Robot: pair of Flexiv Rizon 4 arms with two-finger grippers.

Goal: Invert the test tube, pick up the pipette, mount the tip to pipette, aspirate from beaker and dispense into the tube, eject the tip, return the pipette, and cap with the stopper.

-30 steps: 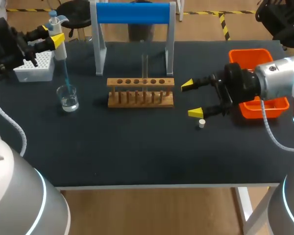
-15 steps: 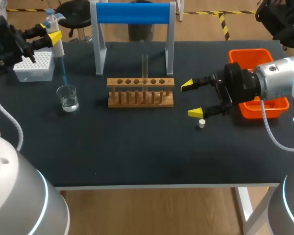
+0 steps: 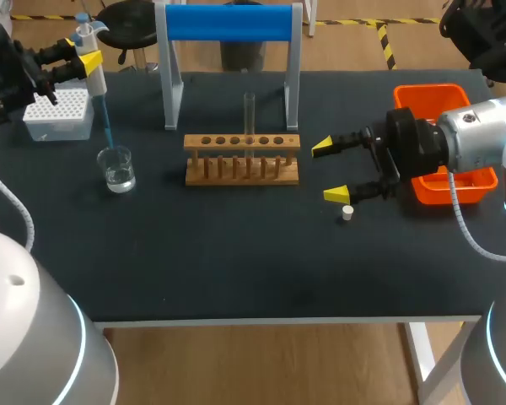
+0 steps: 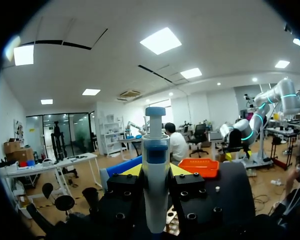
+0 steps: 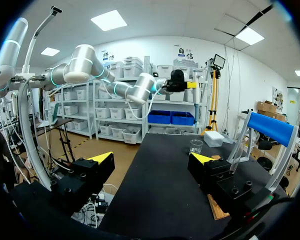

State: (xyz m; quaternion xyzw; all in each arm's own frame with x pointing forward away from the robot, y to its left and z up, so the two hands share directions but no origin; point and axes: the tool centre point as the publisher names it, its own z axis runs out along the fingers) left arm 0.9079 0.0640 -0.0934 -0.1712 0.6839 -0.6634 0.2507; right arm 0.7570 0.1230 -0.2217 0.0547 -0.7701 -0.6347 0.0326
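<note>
Head view: the left pincer [image 3: 83,61], at the far left of the surface [image 3: 236,261], is clamped on the pipette [image 3: 95,78]. The pipette hangs upright with its blue tip [image 3: 106,126] pointing straight down over the beaker [image 3: 117,169]. The tip's end is well above the beaker's rim. The tube [image 3: 249,112] stands upright in the rack [image 3: 242,162] at mid-surface, well to the right of the pipette, mouth up. So the likely next move is a carry to the right, keeping the pipette's long axis vertical and in line with the tube. The left arm is the one to make it. The right pincer [image 3: 330,170] hovers right of the rack, fingers apart and holding nothing, with the stopper [image 3: 347,213] on the surface just near of it.

Left wrist view: the pipette [image 4: 155,195] rises between the yellow pads of the left pincer [image 4: 155,171], gripped from both sides. The beaker and tube are hidden below.

Right wrist view: the right pincer [image 5: 151,160] is wide apart with bare surface between its fingers. The beaker [image 5: 196,146] stands far ahead; the stopper does not show
</note>
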